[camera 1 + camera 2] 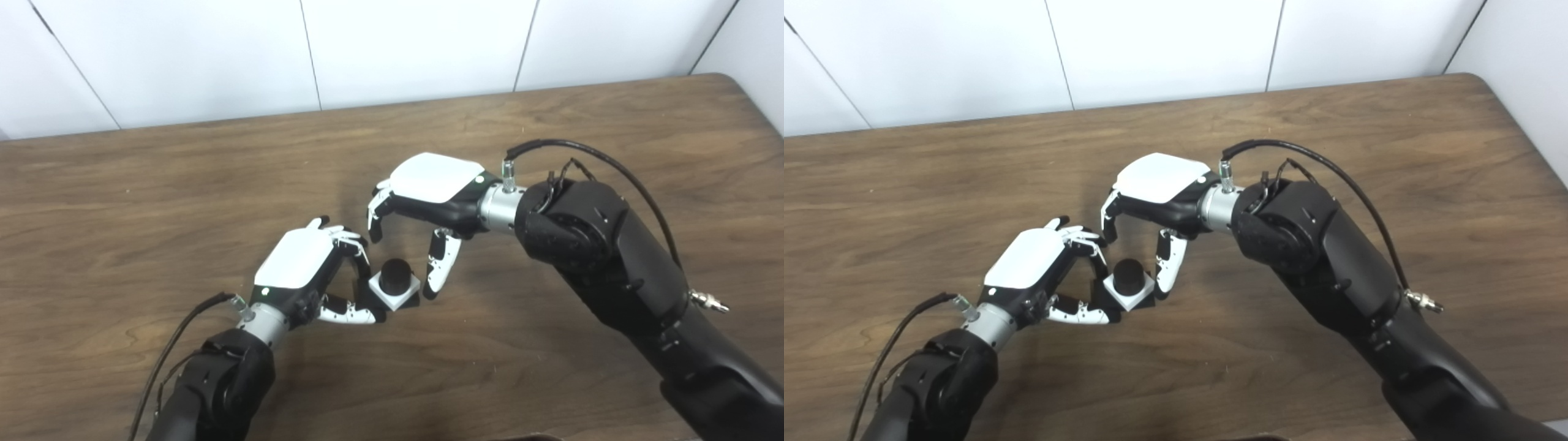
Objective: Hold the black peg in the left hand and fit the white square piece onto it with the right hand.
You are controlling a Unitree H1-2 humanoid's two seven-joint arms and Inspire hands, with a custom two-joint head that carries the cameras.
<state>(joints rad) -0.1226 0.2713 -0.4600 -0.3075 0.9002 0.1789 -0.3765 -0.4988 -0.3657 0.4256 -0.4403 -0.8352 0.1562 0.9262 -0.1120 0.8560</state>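
Black peg [395, 273] stands up through the white square piece [395, 293], which looks seated around it, so the fitting seems done. The left hand [306, 269] pinches the assembly at its base, low over the wooden table [184, 184]. The right hand [422, 196] hovers just beside, fingers spread, empty. No readable writing appears anywhere.

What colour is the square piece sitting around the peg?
White. The square piece rings the black peg; clearest in the left eye view.
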